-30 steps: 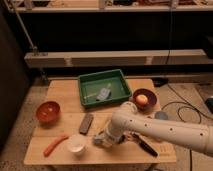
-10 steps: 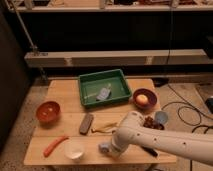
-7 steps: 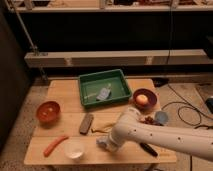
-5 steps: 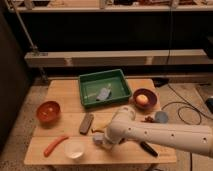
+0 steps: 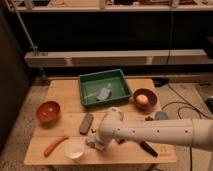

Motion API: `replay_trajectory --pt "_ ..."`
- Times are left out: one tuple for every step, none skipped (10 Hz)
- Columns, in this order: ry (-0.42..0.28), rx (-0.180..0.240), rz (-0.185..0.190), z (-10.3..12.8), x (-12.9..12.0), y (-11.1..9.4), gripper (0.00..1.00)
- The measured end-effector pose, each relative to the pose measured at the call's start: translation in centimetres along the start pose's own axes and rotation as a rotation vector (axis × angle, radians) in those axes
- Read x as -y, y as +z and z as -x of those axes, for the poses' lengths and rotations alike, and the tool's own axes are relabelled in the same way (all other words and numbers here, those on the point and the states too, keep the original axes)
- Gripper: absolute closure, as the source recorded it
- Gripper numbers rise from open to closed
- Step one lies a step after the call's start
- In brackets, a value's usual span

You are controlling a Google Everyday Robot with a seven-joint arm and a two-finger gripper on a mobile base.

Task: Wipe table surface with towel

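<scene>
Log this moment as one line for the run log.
phase: wiping | pincer: shut on towel, low at front of table | beside: white cup | green tray: untouched at back

Hand point(image 5: 93, 143) low over table point(image 5: 62, 92) front, right of cup point(image 5: 75, 149).

The arm comes in from the right edge, a long white tube with a row of small dark holes along its side, lying nearly level and low over the surface point(image 5: 60, 92). At its left end it swells into a rounded white joint, then bends down and to the left. The claw point(image 5: 93, 143) sits at the bottom of that bend, lower left of the joint, close down at the surface. Its fingers are closed together. Only this one arm shows; the base it belongs to is out of sight past the right edge.
</scene>
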Motion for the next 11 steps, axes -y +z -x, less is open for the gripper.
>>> replay_trajectory --pt "-0.003 -0.003 0.002 0.3 0.6 -0.6 1.0" --pt "-0.002 -0.006 0.006 0.7 1.5 -1.8 1.0" --pt "0.0 -0.005 0.013 1.6 2.7 -3.3 1.0" --pt "0.008 0.001 0.015 2.6 3.6 -4.2 1.0" --pt "0.012 0.008 0.013 3.4 4.1 -4.7 1.0" --pt "0.021 0.024 0.005 4.6 4.5 -4.9 1.0" --pt "0.036 0.032 0.003 5.4 4.3 -4.9 1.0" --pt "0.055 0.039 0.002 6.2 4.1 -4.9 1.0" --pt "0.077 0.043 0.003 6.8 3.6 -4.8 1.0" --pt "0.096 0.046 0.008 7.0 2.8 -4.8 1.0" --pt "0.112 0.049 0.016 7.0 1.6 -4.7 1.0"
